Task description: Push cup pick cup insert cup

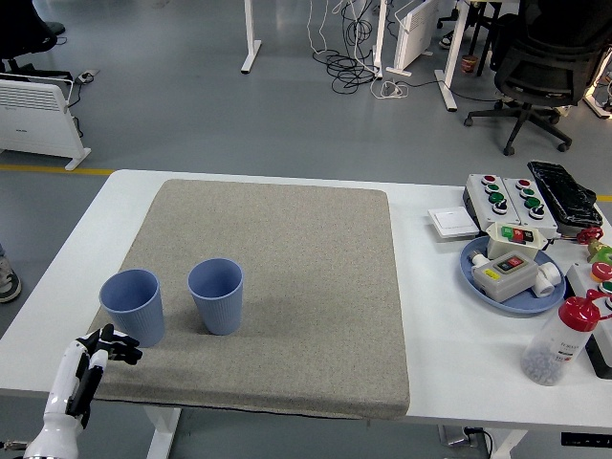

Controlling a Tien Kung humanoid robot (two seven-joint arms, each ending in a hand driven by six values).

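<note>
Two blue cups stand upright on a grey mat (287,258), side by side near its front left. The left cup (132,306) is near the mat's left edge; the right cup (216,295) is a short gap to its right. My left hand (107,344) comes in from the lower left corner, fingers spread and empty, just below and left of the left cup, not touching it. My right hand is not in view.
A blue plate (512,287) with white plastic containers, button boxes, a white switch (452,222) and a red-capped bottle (559,339) stand at the table's right. The table's front edge runs just below the mat.
</note>
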